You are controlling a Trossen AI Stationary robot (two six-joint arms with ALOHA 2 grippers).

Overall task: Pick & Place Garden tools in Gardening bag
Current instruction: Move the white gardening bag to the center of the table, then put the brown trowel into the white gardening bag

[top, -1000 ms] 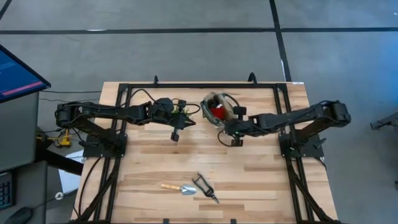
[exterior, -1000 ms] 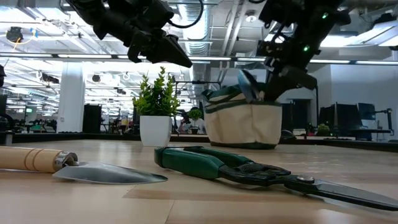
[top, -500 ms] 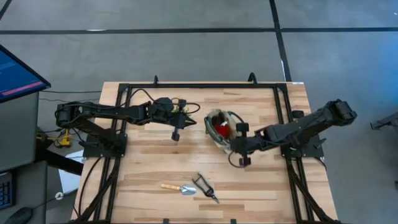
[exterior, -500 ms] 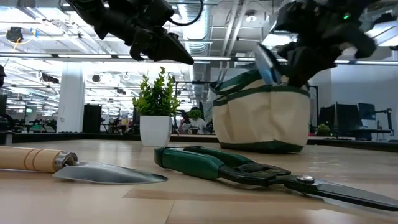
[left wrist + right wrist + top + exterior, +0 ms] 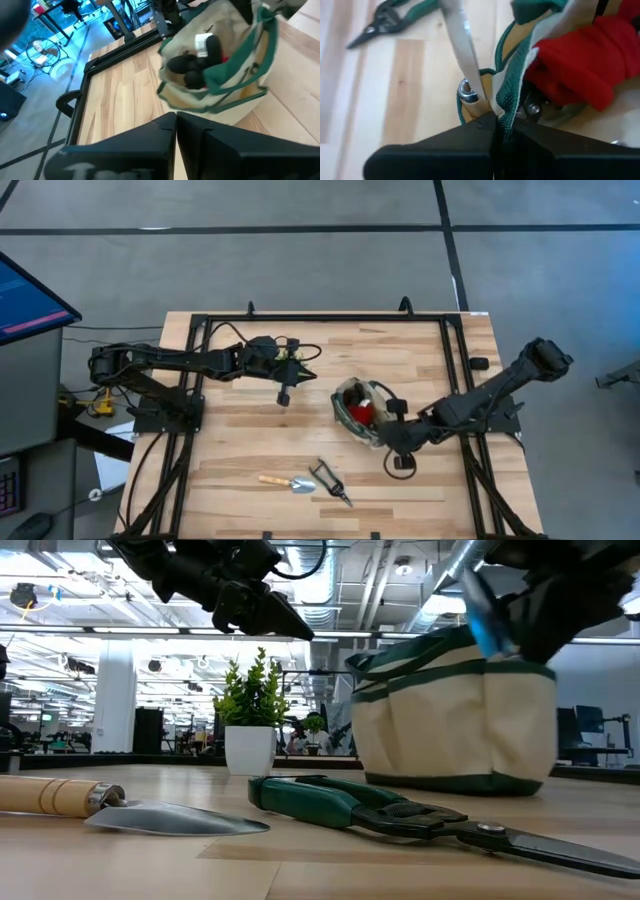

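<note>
Canvas in beige, edged and strapped in dark green, makes up the gardening bag [image 5: 360, 408], which is seen on the wooden table [image 5: 250, 440] toward the right arm's side, with its mouth open upward. Inside it a red piece [image 5: 580, 62] and dark rounded handles [image 5: 192, 65] are visible, and a silver blade [image 5: 462, 50] with a wooden handle is seen standing up beside the rim. The right gripper [image 5: 495, 125] is found at the bag's near edge, its fingers pressed together on the green trim of the rim, so that the bag is held by the cloth. In the low view the bag's side is shown with a green band along the bottom and a seam dividing outer pockets. Nearer the table's front edge than the bag, a trowel [image 5: 285, 482] with a pale wooden handle and silver blade is laid flat, and just beside it lie green-handled shears [image 5: 330, 482] with their points directed away from the trowel. The left gripper [image 5: 283, 394] is held above the table, to the left-arm side of the bag, its fingers fully closed and empty. A small potted plant [image 5: 252, 715] in a white pot is seen beyond the tools.
</note>
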